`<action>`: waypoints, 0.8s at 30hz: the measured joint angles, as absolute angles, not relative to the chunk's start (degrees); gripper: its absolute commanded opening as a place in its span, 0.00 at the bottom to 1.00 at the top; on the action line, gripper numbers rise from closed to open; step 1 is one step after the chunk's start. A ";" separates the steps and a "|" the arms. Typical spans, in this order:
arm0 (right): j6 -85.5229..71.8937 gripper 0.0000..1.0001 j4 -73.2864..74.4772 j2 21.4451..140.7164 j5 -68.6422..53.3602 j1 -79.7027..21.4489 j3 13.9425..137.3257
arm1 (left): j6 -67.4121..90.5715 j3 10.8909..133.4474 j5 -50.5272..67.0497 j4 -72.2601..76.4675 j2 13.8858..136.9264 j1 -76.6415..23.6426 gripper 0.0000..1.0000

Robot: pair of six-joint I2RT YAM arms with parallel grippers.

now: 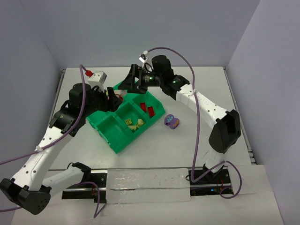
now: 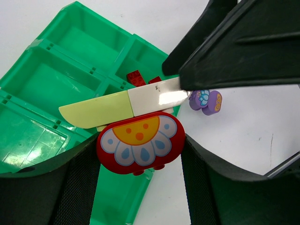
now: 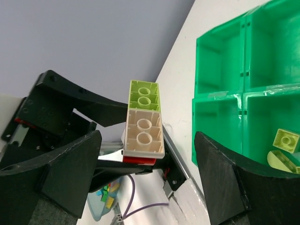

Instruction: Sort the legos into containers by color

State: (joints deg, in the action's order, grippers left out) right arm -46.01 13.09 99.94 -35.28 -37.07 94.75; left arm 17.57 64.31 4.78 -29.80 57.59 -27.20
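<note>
The step in hand is the separation of a joined stack, so that each colour can go to its own compartment. The left gripper (image 2: 140, 151) is clenched on a red flower piece (image 2: 139, 138) and holds it in the air over the far side of the green tray (image 1: 110, 127), which lies in the left half of the table (image 1: 154, 157), nearer to the far edge than to the near one. On this red piece sit a yellow-green piece (image 2: 96, 110) and a white piece (image 2: 150, 98), side by side. The right gripper (image 3: 146, 136) is spread wide around these two pieces. In its own view neither finger touches them, although in the left wrist view one finger crosses the end of the white piece. Some red legos (image 1: 150, 110) and yellow-green legos (image 1: 134, 124) lie already in two separate compartments, and the purple legos (image 1: 171, 121) rest on the table just right of the tray, near the table's middle. The next move probably calls for the right gripper to close on the upper pieces and pull them away while the left one keeps the red piece firm. Most of the sorting seems not yet finished.
</note>
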 measured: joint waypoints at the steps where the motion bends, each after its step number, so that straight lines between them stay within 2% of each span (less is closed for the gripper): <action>1: -46.06 0.77 13.18 100.41 -35.31 -37.37 95.01 | 17.52 64.31 4.78 -29.80 57.56 -27.20 0.00; 2: -46.06 0.75 13.26 100.85 -35.34 -37.65 95.38 | 17.45 64.31 4.78 -29.80 57.54 -27.20 0.00; 5: -46.12 0.49 13.35 101.84 -35.45 -38.12 96.16 | 17.34 64.31 4.78 -29.80 57.54 -27.20 0.00; 7: -46.39 0.17 13.33 101.96 -35.61 -38.36 96.24 | 17.32 64.31 4.75 -29.85 57.50 -27.20 0.00; 9: -46.59 0.02 13.18 101.97 -35.57 -38.47 96.33 | 17.31 64.29 4.77 -30.01 57.42 -27.20 0.00; 15: -47.81 0.00 11.73 101.84 -35.83 -38.18 95.74 | 17.12 64.10 4.77 -29.89 56.92 -27.20 0.00; 24: -53.66 0.00 5.14 98.79 -36.72 -34.31 86.66 | 16.78 62.06 4.74 -29.50 56.63 -27.30 0.00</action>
State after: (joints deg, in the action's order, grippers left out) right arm -53.66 5.14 98.79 -36.72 -34.31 86.66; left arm 16.78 62.06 4.74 -29.50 56.63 -27.30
